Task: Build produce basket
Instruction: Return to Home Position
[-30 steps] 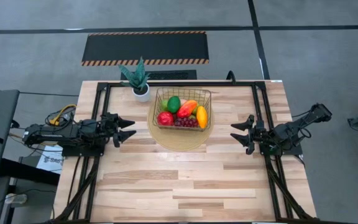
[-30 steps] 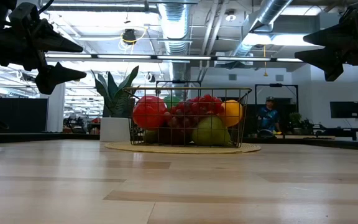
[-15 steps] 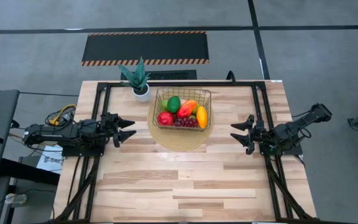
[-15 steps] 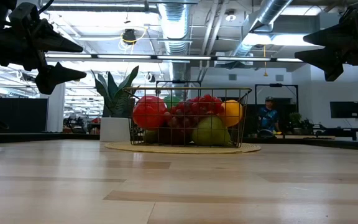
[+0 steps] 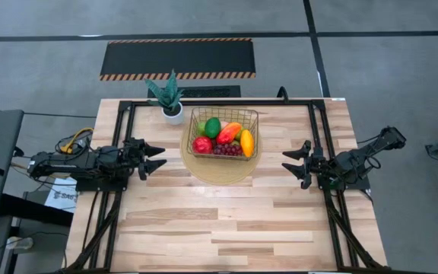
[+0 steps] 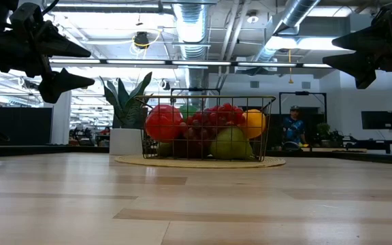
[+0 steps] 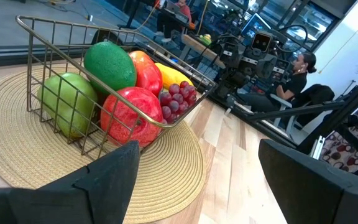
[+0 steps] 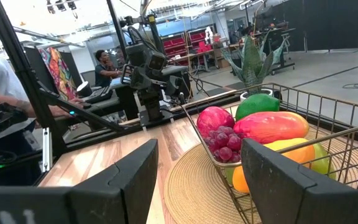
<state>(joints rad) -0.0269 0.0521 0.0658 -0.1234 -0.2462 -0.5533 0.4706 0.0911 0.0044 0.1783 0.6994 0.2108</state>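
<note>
Nothing moved | left end effector (image 5: 163,157), right end effector (image 5: 284,162) — open (empty), facing basket (image 5: 223,109)

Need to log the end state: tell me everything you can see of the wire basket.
The basket is rectangular, of thin gold-coloured wire in an open grid, with sides flaring outward to the rim. It stands upright on a round woven mat at the table's far middle, near a potted plant. Toy produce fills it to about rim height.

The left arm (image 5: 82,162) and right arm (image 5: 356,160) are built of dark jointed segments. Each is ended by two black, wedge-shaped fingers (image 5: 156,151). A yellow-orange cable (image 5: 74,140) is seen at the left base.
</note>
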